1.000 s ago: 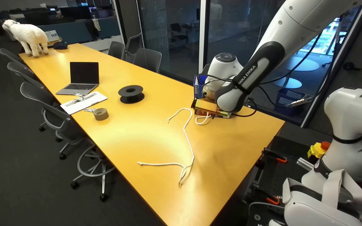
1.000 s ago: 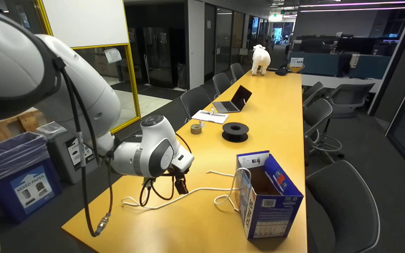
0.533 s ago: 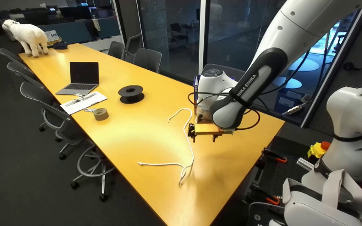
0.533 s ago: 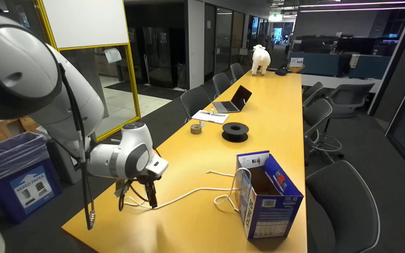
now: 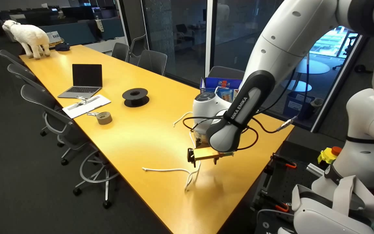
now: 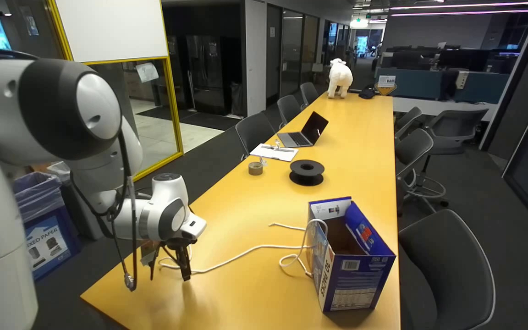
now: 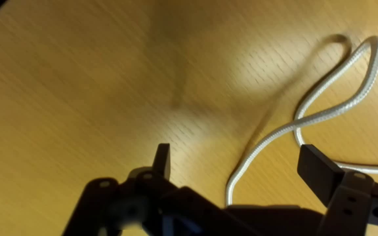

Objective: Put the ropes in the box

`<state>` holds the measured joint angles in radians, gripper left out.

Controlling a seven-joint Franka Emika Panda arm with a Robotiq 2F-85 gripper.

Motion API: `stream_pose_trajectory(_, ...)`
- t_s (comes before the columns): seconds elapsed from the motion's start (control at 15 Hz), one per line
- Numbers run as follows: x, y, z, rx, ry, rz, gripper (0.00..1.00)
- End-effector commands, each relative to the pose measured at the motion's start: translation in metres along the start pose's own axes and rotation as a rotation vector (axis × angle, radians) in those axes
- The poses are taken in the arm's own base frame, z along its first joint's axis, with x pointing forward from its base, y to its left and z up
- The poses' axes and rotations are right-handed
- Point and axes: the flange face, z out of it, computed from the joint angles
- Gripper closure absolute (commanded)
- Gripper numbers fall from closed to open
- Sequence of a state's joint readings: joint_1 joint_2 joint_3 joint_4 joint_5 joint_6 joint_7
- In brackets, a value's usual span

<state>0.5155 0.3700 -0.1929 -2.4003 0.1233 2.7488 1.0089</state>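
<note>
A long white rope lies curled on the table in both exterior views [image 5: 166, 170] [image 6: 245, 250]. Its looped end shows in the wrist view [image 7: 271, 136]. A second white rope [image 6: 297, 257] hangs over the rim of the blue box [image 6: 354, 284]; its lower part lies curled on the table, and whatever is inside is hidden. The box stands upright with its top open; the arm partly hides it in an exterior view [image 5: 226, 93]. My gripper [image 7: 238, 160] is open and empty above the long rope, a strand passing between its fingers. It also shows in both exterior views [image 5: 205, 162] [image 6: 169, 276].
A black spool [image 6: 306, 173], a tape roll [image 6: 255, 168], a white clipboard [image 6: 274, 151] and a laptop [image 6: 304, 130] stand farther along the table. A plush sheep [image 6: 339, 78] stands at the far end. Chairs line both sides.
My gripper has moved away from the box side, back toward the robot, and lowered over the long rope's looped end. The ropes and box have not moved.
</note>
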Motion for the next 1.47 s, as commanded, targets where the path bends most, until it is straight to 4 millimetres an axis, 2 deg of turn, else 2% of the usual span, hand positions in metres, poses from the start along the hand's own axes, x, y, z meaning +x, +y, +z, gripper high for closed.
stream_pose_trajectory(0.0,0.038,-0.026,0.023,0.040,0.034,0.055,0.00)
stream_pose_trajectory(0.27,0.066,-0.030,0.046,0.005,0.058,0.095,0.00)
stream_pose_trajectory(0.53,0.079,-0.031,0.056,-0.019,0.065,0.115,0.00)
stream_pose_trajectory(1.0,0.087,-0.035,0.045,-0.011,0.078,0.107,0.00)
stream_pose_trajectory(1.4,0.092,-0.033,0.043,-0.020,0.065,0.113,0.00)
